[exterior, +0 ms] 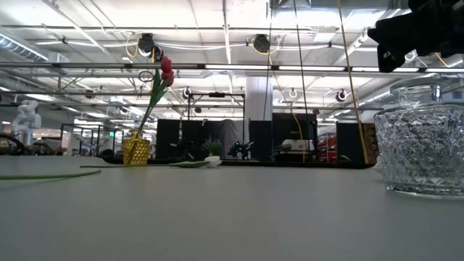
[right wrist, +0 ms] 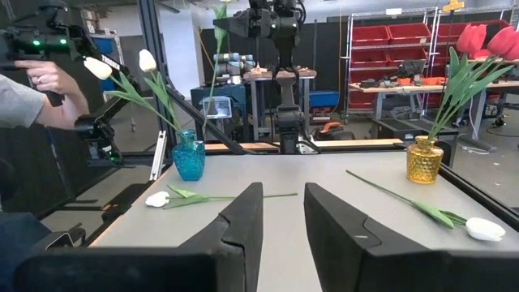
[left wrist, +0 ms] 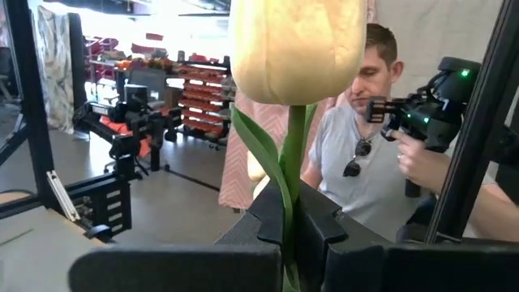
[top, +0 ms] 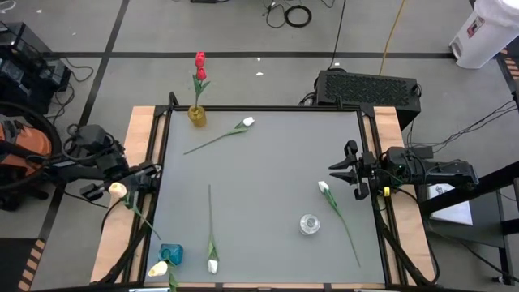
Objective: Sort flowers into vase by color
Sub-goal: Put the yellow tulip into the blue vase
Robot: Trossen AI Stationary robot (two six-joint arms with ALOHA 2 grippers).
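Observation:
My left gripper [top: 130,188] at the table's left edge is shut on a cream tulip [top: 118,191]. Its stem slants down toward the blue vase [top: 171,254], which holds two other cream tulips [right wrist: 147,59]. Whether the held stem's lower end is inside that vase I cannot tell. Red tulips [top: 199,65] stand in the yellow vase [top: 197,115] at the far left corner. Three white tulips [top: 246,122] [top: 212,265] [top: 323,187] lie flat on the table. My right gripper [top: 354,170] waits open at the right edge, with nothing between its fingers [right wrist: 243,227]. My left gripper pinches the cream tulip's green stem [left wrist: 295,154] between its two fingers [left wrist: 268,219], a short way below the head [left wrist: 296,49]; a leaf runs in with it. The fingers point level and lie across the stem. The flower is lifted, head up, and tilted.
A clear glass vase [top: 309,224] stands on the right half of the table, near the right gripper. A person [left wrist: 365,154] beside the table holds a dark device [left wrist: 430,113]. The middle of the grey table [top: 268,178] is bare.

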